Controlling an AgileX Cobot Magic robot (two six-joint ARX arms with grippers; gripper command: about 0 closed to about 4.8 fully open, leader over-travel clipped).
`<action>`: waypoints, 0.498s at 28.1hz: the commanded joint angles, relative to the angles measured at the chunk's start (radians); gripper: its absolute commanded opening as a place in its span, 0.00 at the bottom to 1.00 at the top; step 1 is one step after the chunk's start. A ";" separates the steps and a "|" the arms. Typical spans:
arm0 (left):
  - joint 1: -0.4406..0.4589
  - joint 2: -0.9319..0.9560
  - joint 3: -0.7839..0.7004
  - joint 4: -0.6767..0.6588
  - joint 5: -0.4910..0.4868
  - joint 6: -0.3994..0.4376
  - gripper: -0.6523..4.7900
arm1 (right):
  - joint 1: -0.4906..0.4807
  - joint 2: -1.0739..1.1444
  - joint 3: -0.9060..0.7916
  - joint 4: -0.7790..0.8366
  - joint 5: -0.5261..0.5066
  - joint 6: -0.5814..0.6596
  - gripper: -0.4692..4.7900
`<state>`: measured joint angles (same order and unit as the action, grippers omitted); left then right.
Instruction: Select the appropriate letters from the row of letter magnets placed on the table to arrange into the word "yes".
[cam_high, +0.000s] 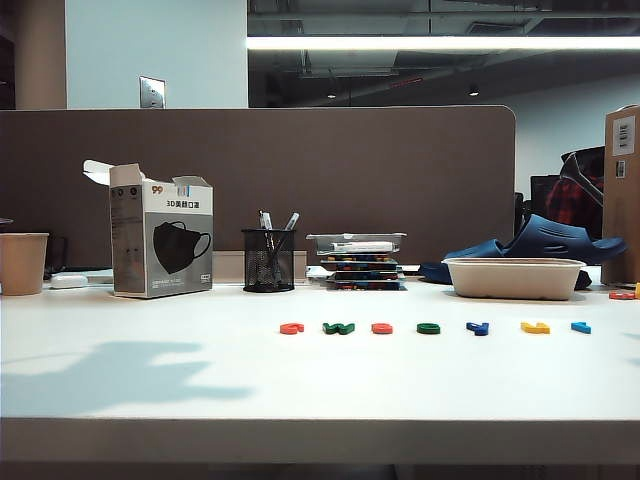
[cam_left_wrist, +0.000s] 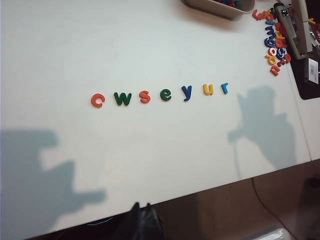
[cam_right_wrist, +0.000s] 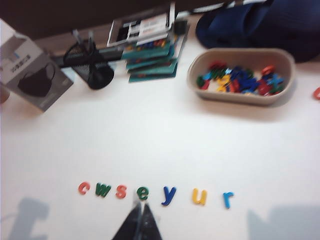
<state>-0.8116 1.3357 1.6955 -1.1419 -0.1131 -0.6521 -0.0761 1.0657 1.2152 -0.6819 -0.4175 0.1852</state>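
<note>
The row of letter magnets lies on the white table (cam_high: 150, 350) and reads c, w, s, e, y, u, r. The three appropriate letters sit in it side by side: orange-red s (cam_right_wrist: 121, 191) (cam_high: 382, 328), green e (cam_right_wrist: 143, 192) (cam_high: 428, 328) and dark blue y (cam_right_wrist: 169, 195) (cam_high: 477, 327). My right gripper (cam_right_wrist: 141, 204) is shut and empty, its tips high above the table. My left gripper (cam_left_wrist: 142, 204) is shut with nothing in it, over the table's front edge, well short of the row (cam_left_wrist: 145, 96). Neither gripper shows in the exterior view.
A beige tray (cam_high: 515, 280) of loose letters stands behind the row's right end, with a blue slipper (cam_high: 545, 240) behind it. A mesh pen cup (cam_high: 268, 262), a stack of flat boxes (cam_high: 360, 265), a mask box (cam_high: 160, 240) and a paper cup (cam_high: 22, 262) line the back.
</note>
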 joint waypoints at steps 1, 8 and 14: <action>0.000 -0.002 0.004 0.006 0.001 -0.003 0.11 | 0.001 0.059 0.021 -0.002 -0.064 -0.014 0.09; 0.000 -0.002 0.004 0.006 0.001 -0.003 0.11 | 0.002 0.200 0.028 -0.001 -0.121 -0.125 0.09; 0.000 -0.002 0.004 0.006 0.001 -0.003 0.11 | 0.069 0.344 0.030 0.010 -0.122 -0.263 0.09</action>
<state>-0.8116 1.3357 1.6955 -1.1419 -0.1131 -0.6521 -0.0216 1.3918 1.2400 -0.6880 -0.5346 -0.0380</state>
